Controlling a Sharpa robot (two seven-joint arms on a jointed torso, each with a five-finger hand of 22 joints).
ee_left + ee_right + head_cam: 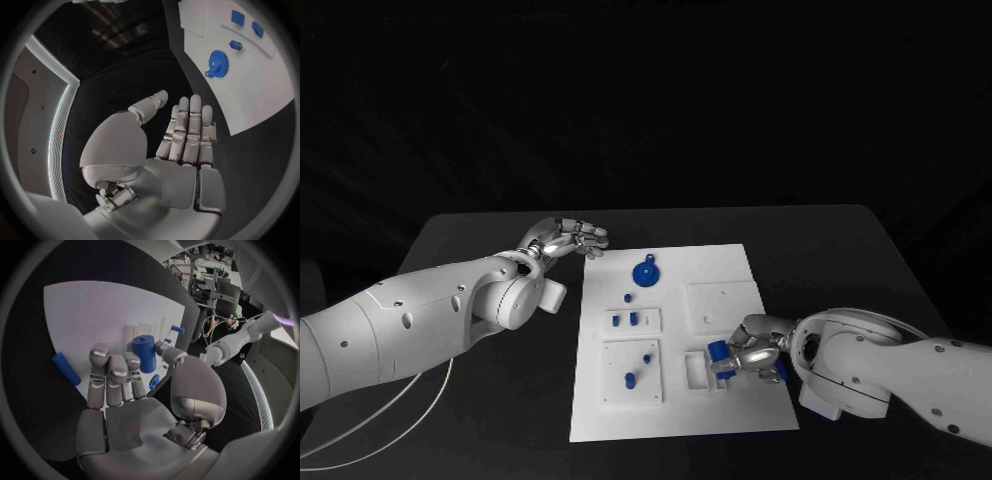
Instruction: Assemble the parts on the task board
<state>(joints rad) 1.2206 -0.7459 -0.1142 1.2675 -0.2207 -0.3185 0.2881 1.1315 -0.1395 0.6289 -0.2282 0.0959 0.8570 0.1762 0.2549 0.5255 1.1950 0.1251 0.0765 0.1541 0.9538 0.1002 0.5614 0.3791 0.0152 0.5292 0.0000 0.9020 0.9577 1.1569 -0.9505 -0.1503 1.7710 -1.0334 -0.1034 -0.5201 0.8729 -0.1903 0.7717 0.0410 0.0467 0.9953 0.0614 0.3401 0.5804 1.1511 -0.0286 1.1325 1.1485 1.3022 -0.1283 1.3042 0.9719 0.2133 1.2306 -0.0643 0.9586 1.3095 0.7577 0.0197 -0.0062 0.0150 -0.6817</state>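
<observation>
The white task board (733, 410) lies in the middle of the black table. A blue gear (645, 271) rests near its far edge, also seen in the left wrist view (218, 63). Small blue parts (629, 320) sit in a recess left of centre. My right hand (751, 356) is over the board's right side and pinches an upright blue cylinder (145, 352) between thumb and a finger. A blue peg (65, 369) lies on the board (94, 310) beside the fingertips. My left hand (568, 238) hovers off the board's far left corner, fingers straight, holding nothing.
More blue pieces (639, 375) sit in a square recess at the board's near left. A bare recess (721, 300) lies at the board's right. Black tabletop (488, 420) surrounds the board. A white cable (387, 400) hangs under my left arm.
</observation>
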